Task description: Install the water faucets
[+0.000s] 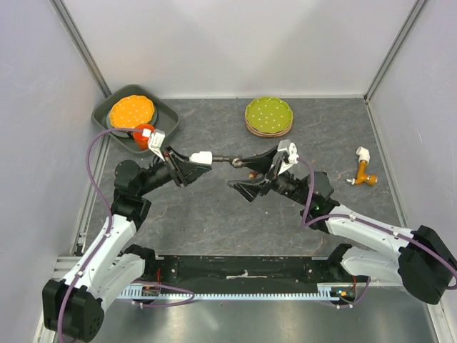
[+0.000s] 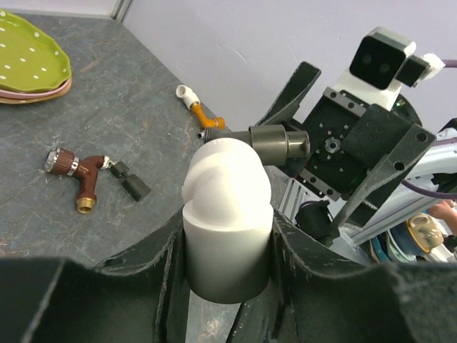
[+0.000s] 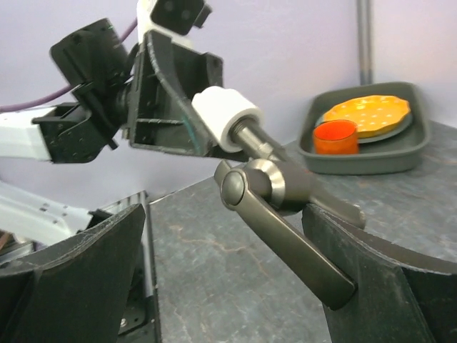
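The left gripper (image 1: 193,161) clenches the white elbow fitting (image 2: 227,207) above the middle of the table (image 1: 214,232), and the dark grey tap (image 3: 275,207) seems joined to it. The right gripper (image 1: 257,174) stands released around the tap; it should close squarely, then turn gently.

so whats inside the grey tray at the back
An orange dotted plate and an orange cup sit in the tray. The plate covers most of its floor, and the rim of a grey-green plate shows beneath it.
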`<action>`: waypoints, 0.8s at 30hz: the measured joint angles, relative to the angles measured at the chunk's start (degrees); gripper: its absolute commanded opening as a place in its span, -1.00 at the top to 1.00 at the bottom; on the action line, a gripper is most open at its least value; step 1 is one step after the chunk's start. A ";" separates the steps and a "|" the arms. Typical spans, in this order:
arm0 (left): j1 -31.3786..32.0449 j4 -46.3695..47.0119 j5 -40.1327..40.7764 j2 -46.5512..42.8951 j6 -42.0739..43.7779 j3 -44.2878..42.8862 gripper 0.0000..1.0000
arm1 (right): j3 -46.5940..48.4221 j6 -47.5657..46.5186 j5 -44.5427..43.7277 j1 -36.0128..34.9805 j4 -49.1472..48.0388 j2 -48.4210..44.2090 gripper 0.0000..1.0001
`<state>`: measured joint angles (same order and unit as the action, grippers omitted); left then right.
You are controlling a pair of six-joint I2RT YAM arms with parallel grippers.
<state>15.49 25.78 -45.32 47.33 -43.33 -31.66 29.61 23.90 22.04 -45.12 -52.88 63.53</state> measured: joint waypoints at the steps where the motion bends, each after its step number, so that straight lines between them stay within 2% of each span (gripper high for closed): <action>1: -0.02 -0.07 0.02 0.15 0.22 0.00 0.97 | 0.68 -0.52 -1.20 0.15 1.31 -0.15 -0.96; 10: 0.35 -1.84 -1.57 0.74 0.68 0.00 0.97 | 4.09 -1.84 -10.40 2.38 10.21 -2.12 -0.96; 18: 0.35 -3.15 -1.49 1.51 0.66 0.02 0.96 | 3.82 -10.23 -10.19 3.37 16.04 -7.56 -0.96; 24: 0.35 -3.45 -1.49 3.34 0.61 0.02 0.96 | 2.62 -17.53 -6.12 3.61 18.38 -10.80 -0.96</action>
<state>15.84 22.33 -46.81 50.68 -42.72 -31.64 32.23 6.37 15.92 -41.52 -34.50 52.73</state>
